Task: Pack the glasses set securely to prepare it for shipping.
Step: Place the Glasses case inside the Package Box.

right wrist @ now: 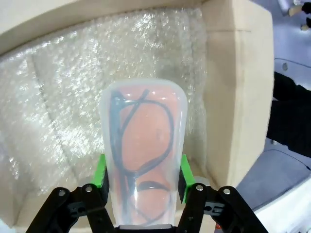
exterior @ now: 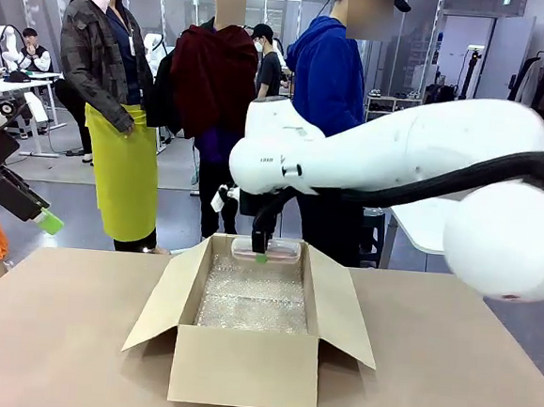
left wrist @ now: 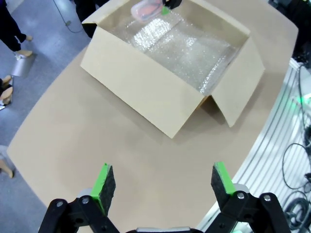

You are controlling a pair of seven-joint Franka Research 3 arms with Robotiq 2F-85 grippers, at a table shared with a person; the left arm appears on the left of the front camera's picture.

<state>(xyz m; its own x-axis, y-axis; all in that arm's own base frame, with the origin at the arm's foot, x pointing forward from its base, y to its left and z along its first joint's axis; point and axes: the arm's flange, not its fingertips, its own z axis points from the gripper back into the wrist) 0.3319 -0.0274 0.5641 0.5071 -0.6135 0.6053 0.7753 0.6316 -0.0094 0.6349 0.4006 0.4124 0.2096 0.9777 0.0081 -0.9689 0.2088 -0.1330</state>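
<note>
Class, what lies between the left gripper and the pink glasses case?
In the left wrist view: bare table, the cardboard box wall, then bubble wrap before the pink glasses case.

bright even light; glare on bubble wrap (right wrist: 63, 73); wrist views edge-warped.

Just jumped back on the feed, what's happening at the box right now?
The right gripper is shut on the pale pink glasses case, holding it over the far end of the open cardboard box, which is lined with bubble wrap. The case isn't set down yet. The left gripper hangs open off to the left, holding nothing.
</note>
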